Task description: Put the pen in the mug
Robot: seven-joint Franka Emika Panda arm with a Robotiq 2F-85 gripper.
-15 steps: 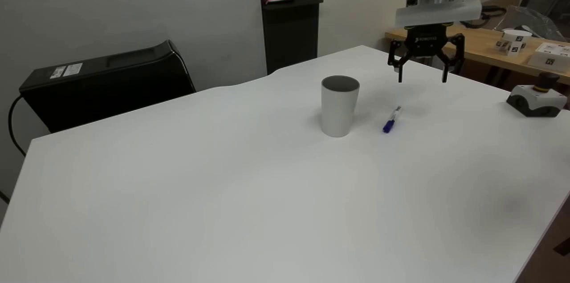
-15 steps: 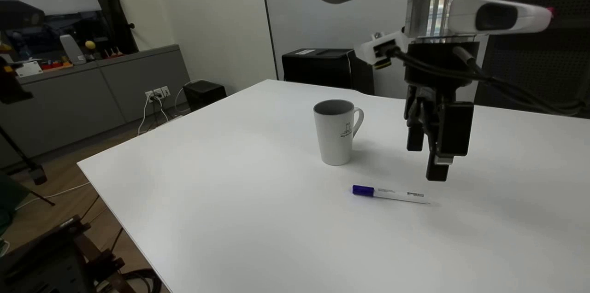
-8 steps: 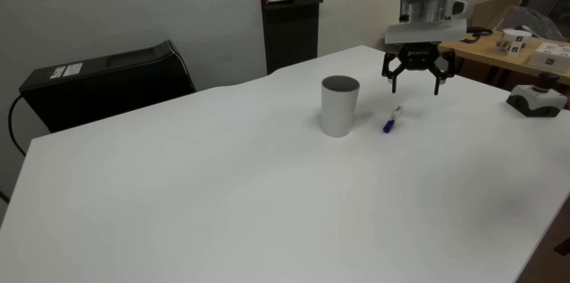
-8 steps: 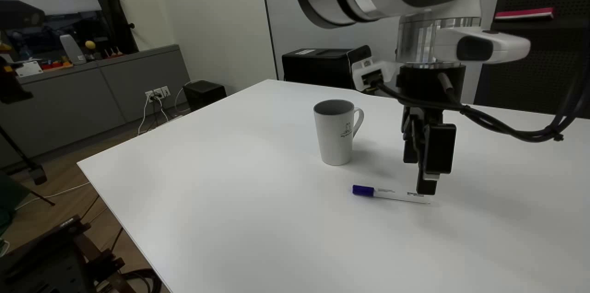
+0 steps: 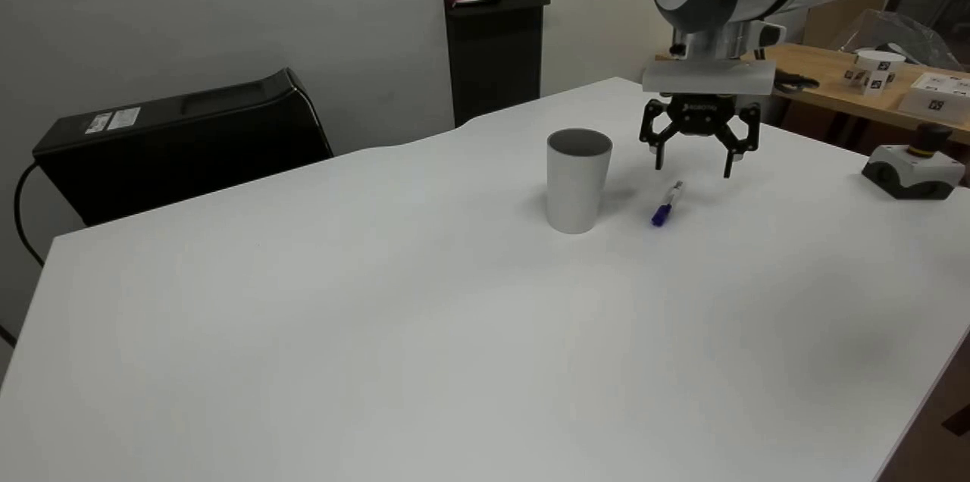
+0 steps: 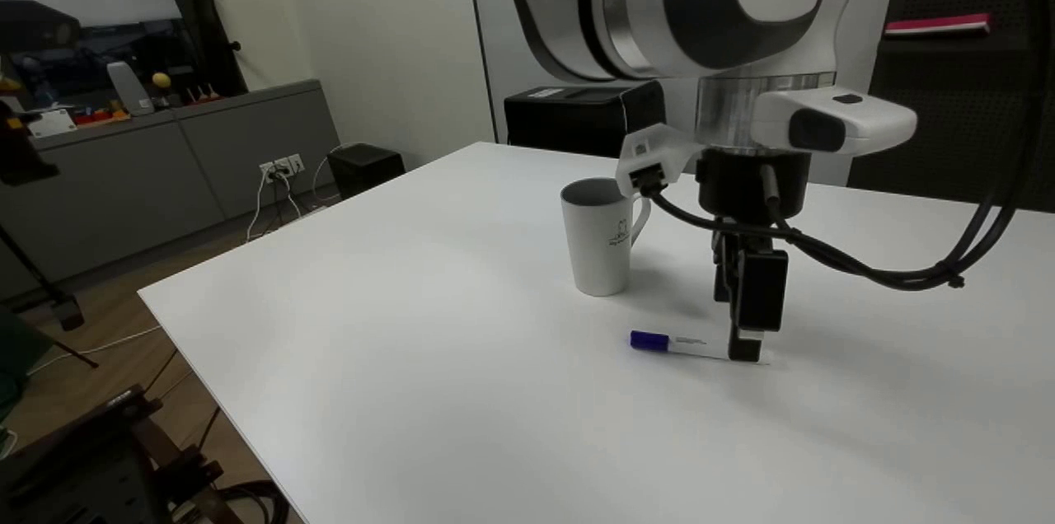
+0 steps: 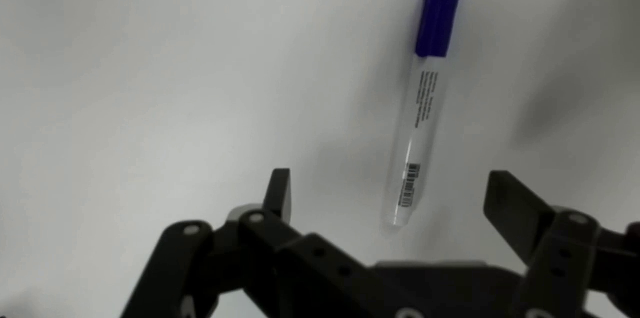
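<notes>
The pen [image 7: 427, 93] has a blue cap and a whitish barrel with a barcode. It lies flat on the white table in both exterior views [image 5: 665, 206] [image 6: 691, 346]. The mug [image 6: 597, 252] is pale with a grey inside, a handle and a small dark print. It stands upright beside the pen; its handle is hidden in an exterior view [image 5: 574, 190]. My gripper [image 5: 693, 170] is open and empty, above the table over the pen's barrel end. In the wrist view the barrel end lies between the open fingers [image 7: 278, 195], not touched. The mug is out of the wrist view.
An emergency-stop box [image 5: 913, 167] sits at the table's edge. A black case [image 5: 186, 133] stands beyond the table's far side. A wooden side table [image 5: 811, 80] holds white marked blocks. A cable [image 6: 841, 256] loops from my wrist.
My gripper has come down and shifted toward the pen and mug, staying open. The pen and the mug have not moved.
</notes>
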